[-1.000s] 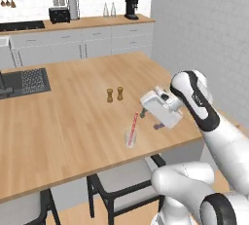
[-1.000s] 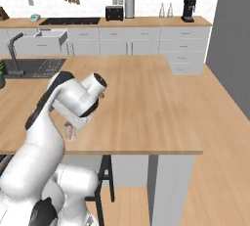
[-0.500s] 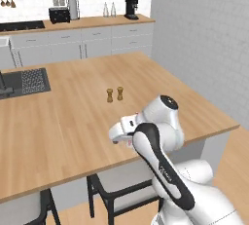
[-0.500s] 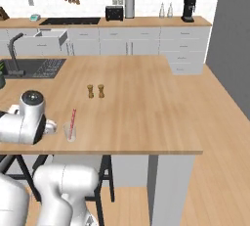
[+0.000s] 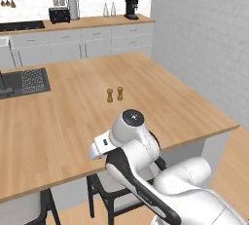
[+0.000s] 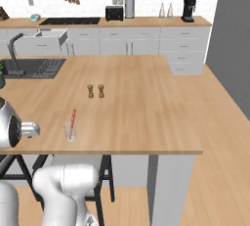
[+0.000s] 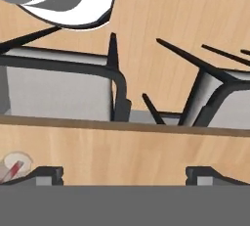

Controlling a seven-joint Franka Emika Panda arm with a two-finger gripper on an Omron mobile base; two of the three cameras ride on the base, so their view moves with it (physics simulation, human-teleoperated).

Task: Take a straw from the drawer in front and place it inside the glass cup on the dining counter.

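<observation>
Straw [image 6: 72, 123] stood tilted inside the glass cup [image 6: 70, 132], its red top leaning out past the rim. Cup sat on the counter [image 6: 146, 107] near the front edge, apart from the two brown shakers [image 6: 95, 91] further in. In the hand view the cup [image 7: 14, 165] with the straw [image 7: 13, 169] showed at lower left, just beside the left fingertip.

Pincer [image 7: 124, 173] was off the cup, its fingertips [image 7: 46, 175] wide apart and nothing between them; below it lay the counter edge and dark stool frames [image 7: 117, 88] over the wood floor.

In the left base view the arm [image 5: 131, 143] folded low over the front edge of the counter [image 5: 73, 117].

Drawer [image 6: 49, 37] on the far cabinet run stood pulled open. Dark sink [image 6: 36, 67] was set in the counter's left side.
</observation>
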